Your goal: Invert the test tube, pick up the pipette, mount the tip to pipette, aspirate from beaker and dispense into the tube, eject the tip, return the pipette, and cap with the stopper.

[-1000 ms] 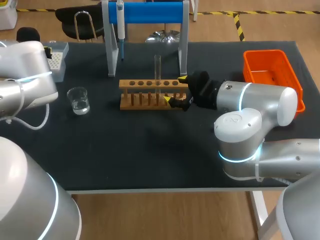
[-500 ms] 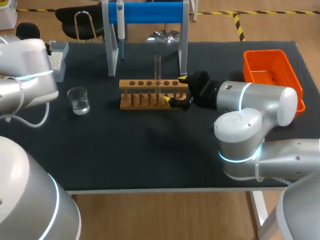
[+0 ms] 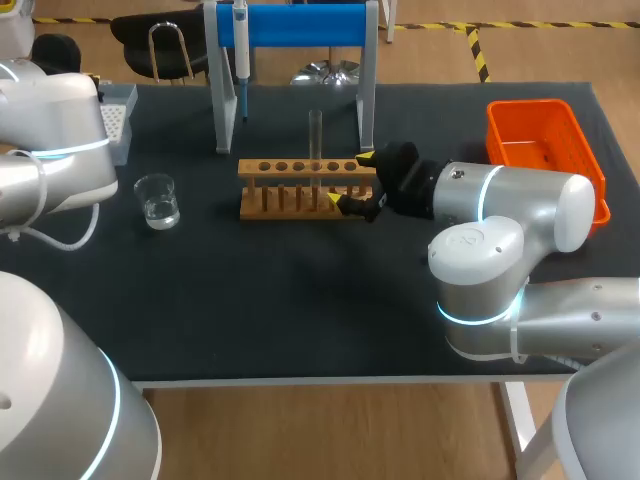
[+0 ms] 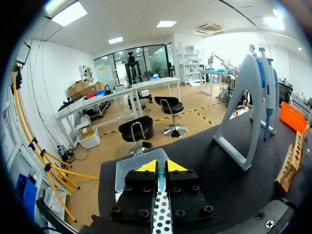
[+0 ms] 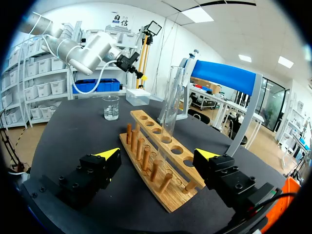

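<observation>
Test tube: upright in a hole of the wooden rack. Right gripper: fingers wide apart, flanking the rack's end, nothing gripped. Left gripper: fingers closed on a pipette tip above the tip box. Pipette: hung on the blue stand; judged next, to be approached with fingers spread, gripped squarely on the body, lifted straight off
</observation>
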